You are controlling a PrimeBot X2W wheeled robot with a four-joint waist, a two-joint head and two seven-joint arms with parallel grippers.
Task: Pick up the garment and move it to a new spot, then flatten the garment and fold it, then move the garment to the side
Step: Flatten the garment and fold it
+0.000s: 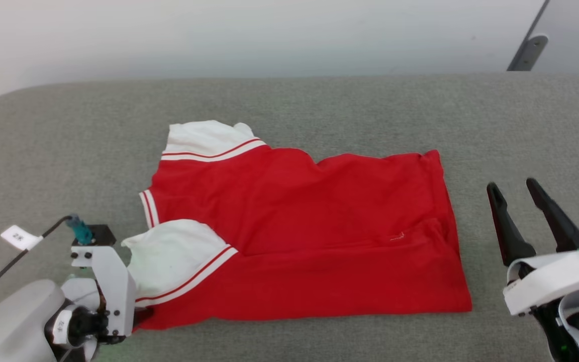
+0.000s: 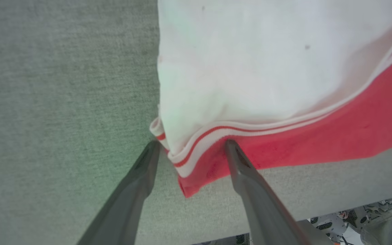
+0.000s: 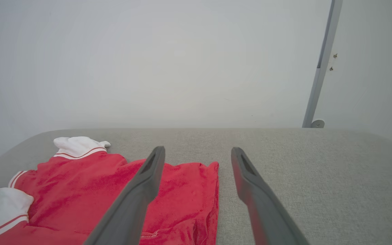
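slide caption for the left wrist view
Open left gripper straddling the striped-trim corner of the red jersey shirt with white sleeves on a grey fabric surface.

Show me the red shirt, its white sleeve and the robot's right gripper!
red shirt [image 1: 319, 226], head view, middle of the red body.
white sleeve [image 2: 250, 61], left wrist view, middle of the white cloth.
right gripper [image 1: 511, 182], head view, midway between its two open fingertips.

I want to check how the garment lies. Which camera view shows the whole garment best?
The head view: the whole garment is in frame, with both white sleeves. The left wrist view gives a close-up of one sleeve and a red edge; the right wrist view cuts off its near part.
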